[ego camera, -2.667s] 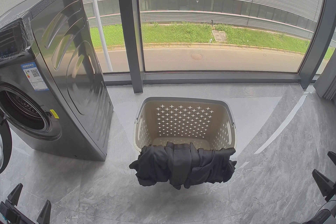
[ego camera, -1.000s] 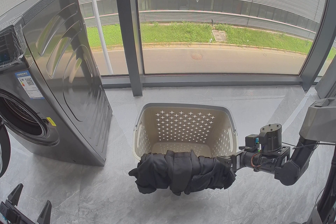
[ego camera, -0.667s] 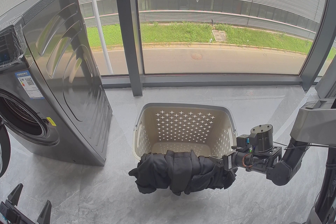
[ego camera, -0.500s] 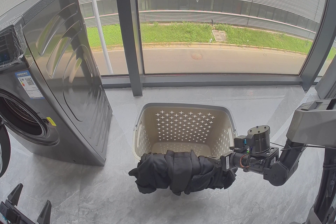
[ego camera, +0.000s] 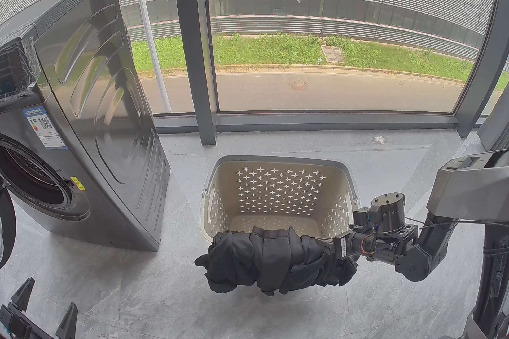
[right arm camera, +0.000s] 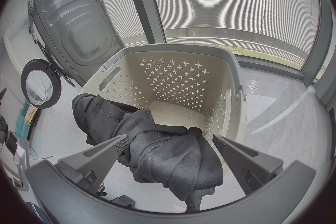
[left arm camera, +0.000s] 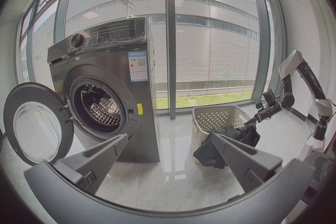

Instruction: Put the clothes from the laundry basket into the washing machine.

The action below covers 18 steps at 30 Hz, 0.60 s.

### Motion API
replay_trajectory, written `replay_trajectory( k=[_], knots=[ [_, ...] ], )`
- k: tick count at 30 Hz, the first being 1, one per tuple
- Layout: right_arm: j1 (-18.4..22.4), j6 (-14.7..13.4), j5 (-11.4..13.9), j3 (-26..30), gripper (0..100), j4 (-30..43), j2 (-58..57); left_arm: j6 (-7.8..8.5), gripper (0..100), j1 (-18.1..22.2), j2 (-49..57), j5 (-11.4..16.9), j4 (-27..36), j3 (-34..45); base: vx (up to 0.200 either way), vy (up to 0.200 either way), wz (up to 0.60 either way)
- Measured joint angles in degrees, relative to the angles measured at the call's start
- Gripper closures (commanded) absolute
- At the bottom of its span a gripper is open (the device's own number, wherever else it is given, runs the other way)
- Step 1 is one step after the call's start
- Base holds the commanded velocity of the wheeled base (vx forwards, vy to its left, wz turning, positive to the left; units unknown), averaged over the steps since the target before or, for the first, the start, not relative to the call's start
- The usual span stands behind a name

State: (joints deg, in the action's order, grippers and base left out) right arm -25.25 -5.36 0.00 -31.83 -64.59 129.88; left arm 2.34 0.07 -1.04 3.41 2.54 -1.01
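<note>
A dark grey bundle of clothes (ego camera: pixel 270 258) hangs over the near rim of the cream laundry basket (ego camera: pixel 278 184) on the floor. My right gripper (ego camera: pixel 324 244) is at the bundle's right end. It stands open (right arm camera: pixel 169 139), with the clothes (right arm camera: pixel 164 154) lying between and just beyond its fingers. The washing machine (ego camera: pixel 106 107) stands to the left, its round door (left arm camera: pixel 35 123) swung open and the drum (left arm camera: pixel 99 109) bare. My left gripper (ego camera: pixel 45 305) hangs low at the near left, open (left arm camera: pixel 168 140) and holding nothing.
A glass wall with a thick grey post (ego camera: pixel 193 38) runs behind the basket. Bare marble floor (ego camera: pixel 175 297) lies between the washing machine and the basket. The inside of the basket (right arm camera: pixel 175 70) holds nothing else.
My right arm has come down from the right edge and crept left until its open fingers reach the right end of the clothes. The left gripper has stayed put.
</note>
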Motion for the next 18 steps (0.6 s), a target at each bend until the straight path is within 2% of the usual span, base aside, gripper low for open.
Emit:
replay_trajectory(
  k=[8,18],
  knots=[
    [-0.4,0.0,-1.4,0.5,0,-0.1,0.6,0.09,0,0.0,0.0,0.0,0.0,0.0,0.000,0.000,0.00],
    [-0.7,0.0,-1.5,0.0,0,-0.3,3.0,0.12,0,0.0,0.0,0.0,0.0,0.0,0.000,0.000,0.00]
  ],
)
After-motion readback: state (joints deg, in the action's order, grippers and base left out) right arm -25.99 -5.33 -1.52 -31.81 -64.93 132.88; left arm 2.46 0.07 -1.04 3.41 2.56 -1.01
